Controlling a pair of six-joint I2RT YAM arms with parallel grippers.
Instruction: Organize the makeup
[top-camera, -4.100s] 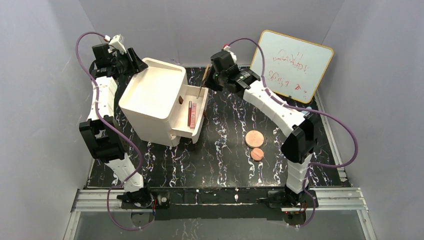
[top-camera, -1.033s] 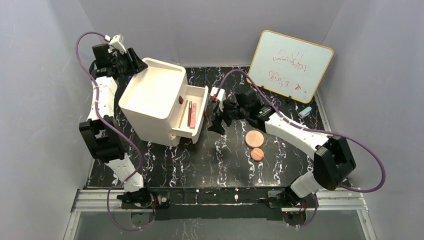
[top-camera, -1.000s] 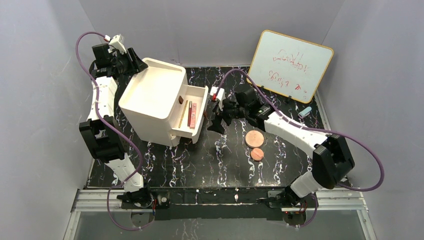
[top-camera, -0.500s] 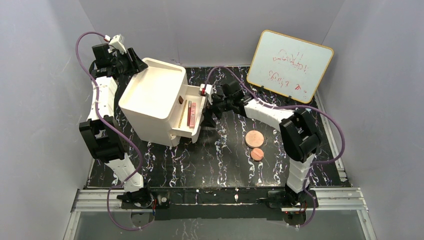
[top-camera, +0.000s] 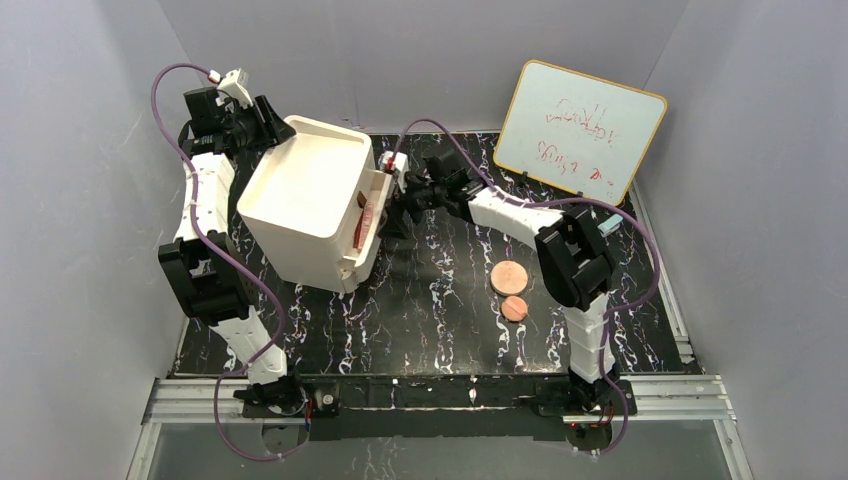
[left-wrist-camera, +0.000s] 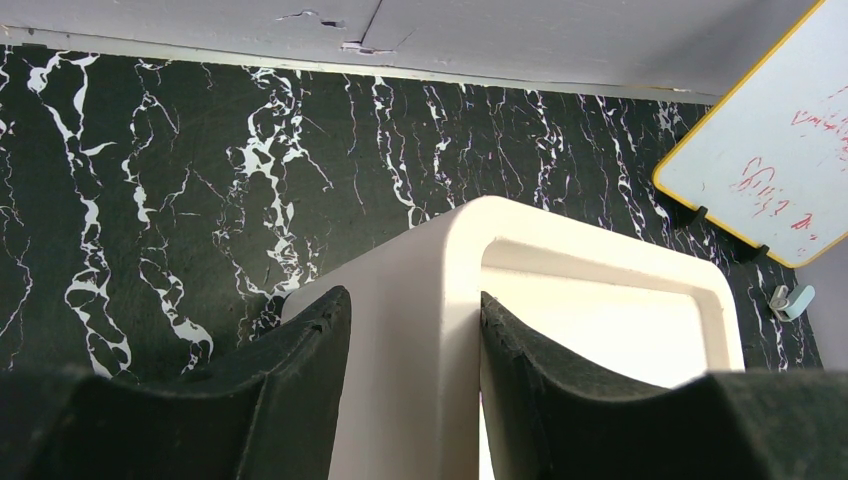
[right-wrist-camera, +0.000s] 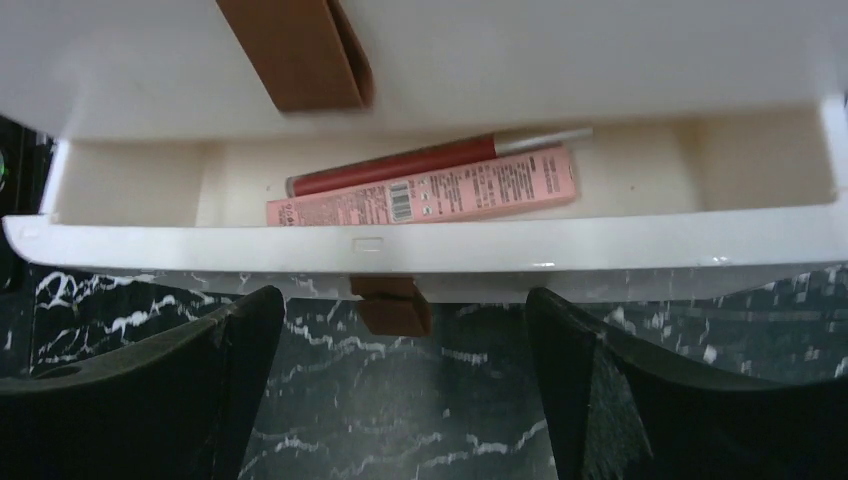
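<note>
Black marbled tabletop (top-camera: 440, 300) from above: the left claw (top-camera: 270, 125) grips the back corner of the white drawer box (top-camera: 305, 200), the right claw (top-camera: 392, 208) is at its drawer (top-camera: 368, 218), and a large disc (top-camera: 509, 275) and a small disc (top-camera: 514, 308) lie on the tabletop to the right. Left wrist view: fingers (left-wrist-camera: 290, 350) clamped on the box wall. Right wrist view: claw spread wide either side of the brown knob (right-wrist-camera: 392, 305), with a pink stick (right-wrist-camera: 420, 190) and a red tube (right-wrist-camera: 400, 165) side by side in the drawer.

Black marble table (top-camera: 430, 320), few items.
Drawer box (top-camera: 305, 200) left, big disc (top-camera: 509, 275) beside small disc (top-camera: 514, 308) right, whiteboard (top-camera: 583, 130) back.
</note>
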